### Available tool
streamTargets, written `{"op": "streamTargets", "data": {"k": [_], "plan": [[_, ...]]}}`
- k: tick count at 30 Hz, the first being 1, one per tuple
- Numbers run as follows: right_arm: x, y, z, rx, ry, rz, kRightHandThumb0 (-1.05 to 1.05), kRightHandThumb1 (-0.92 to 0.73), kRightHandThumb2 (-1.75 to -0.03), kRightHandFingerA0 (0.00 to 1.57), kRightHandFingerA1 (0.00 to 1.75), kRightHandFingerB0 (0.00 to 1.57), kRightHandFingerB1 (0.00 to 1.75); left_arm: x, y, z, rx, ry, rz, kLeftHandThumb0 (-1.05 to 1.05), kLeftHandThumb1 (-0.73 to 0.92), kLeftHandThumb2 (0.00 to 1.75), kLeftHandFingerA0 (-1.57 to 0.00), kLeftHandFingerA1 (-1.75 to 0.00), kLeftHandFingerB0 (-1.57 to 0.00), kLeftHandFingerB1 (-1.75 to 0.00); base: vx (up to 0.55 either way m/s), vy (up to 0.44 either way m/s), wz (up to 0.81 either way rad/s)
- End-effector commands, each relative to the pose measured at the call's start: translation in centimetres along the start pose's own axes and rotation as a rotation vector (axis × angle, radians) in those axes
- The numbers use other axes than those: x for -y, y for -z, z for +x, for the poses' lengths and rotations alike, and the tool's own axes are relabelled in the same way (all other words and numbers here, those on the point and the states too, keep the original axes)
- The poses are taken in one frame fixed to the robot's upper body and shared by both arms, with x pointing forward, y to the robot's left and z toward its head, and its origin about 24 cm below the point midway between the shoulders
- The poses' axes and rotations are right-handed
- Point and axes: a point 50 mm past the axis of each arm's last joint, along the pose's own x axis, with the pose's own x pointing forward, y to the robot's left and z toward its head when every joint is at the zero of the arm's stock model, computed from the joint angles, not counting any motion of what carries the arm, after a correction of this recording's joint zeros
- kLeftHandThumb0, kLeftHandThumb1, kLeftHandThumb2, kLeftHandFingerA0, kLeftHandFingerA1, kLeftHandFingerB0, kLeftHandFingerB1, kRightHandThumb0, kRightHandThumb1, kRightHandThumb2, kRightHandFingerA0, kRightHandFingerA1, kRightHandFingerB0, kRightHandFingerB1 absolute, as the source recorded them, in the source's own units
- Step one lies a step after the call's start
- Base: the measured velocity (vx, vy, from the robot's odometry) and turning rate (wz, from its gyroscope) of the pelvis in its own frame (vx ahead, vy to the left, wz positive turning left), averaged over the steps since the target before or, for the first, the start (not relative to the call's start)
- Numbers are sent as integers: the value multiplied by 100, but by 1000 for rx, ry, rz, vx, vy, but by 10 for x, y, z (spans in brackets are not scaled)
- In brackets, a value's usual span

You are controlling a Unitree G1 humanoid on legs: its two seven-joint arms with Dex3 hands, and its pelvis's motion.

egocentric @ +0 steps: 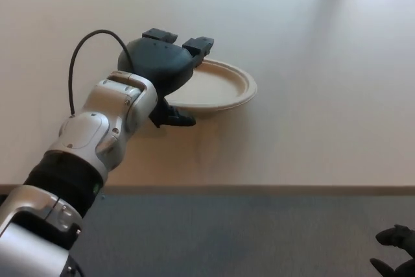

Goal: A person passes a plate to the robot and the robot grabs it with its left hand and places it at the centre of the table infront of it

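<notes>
Left hand: we see it at the plate's left rim, two fingers reaching over the rim and the thumb low at the near side, spread apart; the plate still looks propped on the hand, though the hand hides the contact.
Plate: pale, round, tilted with its near side raised off the table, mostly to the right of and just below our fingertips.
Cable: black loop arching behind the wrist.
Right hand: only dark tips at the lower right corner; we cannot tell their spread.
</notes>
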Motion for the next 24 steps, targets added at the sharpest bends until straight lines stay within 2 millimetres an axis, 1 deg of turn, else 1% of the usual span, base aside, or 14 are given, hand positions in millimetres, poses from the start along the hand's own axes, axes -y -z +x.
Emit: {"op": "streamTargets", "data": {"k": [1, 2, 3, 7, 8, 10, 11, 12, 14, 16, 17, 21, 23, 24], "plan": [[17, -9, 1, 17, 29, 7, -72, -60, -97, 36, 63, 11, 51, -3, 20, -4, -112, 584, -495, -105, 71, 64, -14, -33, 0, -7, 0, 0, 0], [18, -10, 2, 22, 33, 7, -71, -78, -63, 45, 60, 15, 43, -5, 20, -3, -108, 587, -482, -105, 72, 63, -15, -33, 0, -7, 0, 0, 0], [20, -11, 2, 23, 36, 9, -71, -77, -63, 43, 59, 14, 43, -8, 20, -3, -96, 595, -494, -100, 64, 108, -6, -21, -6, 0, 0, 0, 0], [23, -14, 2, 26, 37, 10, -71, -77, -63, 42, 57, 13, 42, -11, 19, -2, -64, 584, -566, -89, 80, 122, 0, -22, -9, -18, 0, 0, 0], [25, -16, 3, 29, 40, 10, -71, -58, -96, 33, 62, 10, 50, -12, 19, -1, -84, 585, -582, -97, 90, 127, -4, -18, -10, -12, 0, 0, 0], [26, -18, 3, 27, 44, 8, -71, -58, -96, 35, 63, 10, 50, -13, 19, 1, -120, 575, -564, -102, 92, 131, -3, -19, -12, -14, 0, 0, 0], [26, -18, 3, 26, 44, 6, -71, -58, -96, 35, 63, 10, 50, -14, 19, 1, -123, 574, -555, -102, 92, 131, -3, -19, -12, -14, 0, 0, 0], [27, -19, 3, 30, 46, 10, -69, -76, -62, 40, 57, 14, 42, -15, 19, 1, -110, 550, -530, -93, 84, 125, -4, -32, -11, -24, 0, 0, 0], [27, -19, 3, 32, 47, 11, -69, -76, -62, 40, 56, 14, 41, -16, 20, 1, -112, 529, -572, -103, 91, 129, 0, -9, -1, -3, 0, 0, 0], [27, -20, 3, 39, 48, 17, -69, -76, -62, 39, 57, 14, 41, -18, 20, 0, -96, 477, -569, -91, 82, 126, 0, -17, 0, -11, 0, 0, 0], [27, -20, 3, 40, 46, 22, -70, -75, -63, 36, 57, 12, 42, -20, 20, -2, -77, 419, -530, -92, 83, 121, -21, -49, -4, -18, 0, 0, 0], [27, -20, 3, 43, 43, 28, -69, -76, -62, 40, 57, 13, 41, -38, 14, -16, 32, 192, -431, -93, 92, 131, -5, -22, -4, -10, 0, 0, 0], [26, -20, 3, 38, 43, 27, -70, -76, -63, 38, 58, 14, 41, -53, 8, -31, 81, -3, -475, -82, 83, 124, -5, -39, -4, -30, 0, 0, 0], [25, -20, 3, 39, 38, 32, -70, -58, -96, 33, 63, 10, 50, -59, 4, -42, 141, -121, -491, -93, 92, 93, -16, -37, -7, -29, 0, 0, 0]]}}
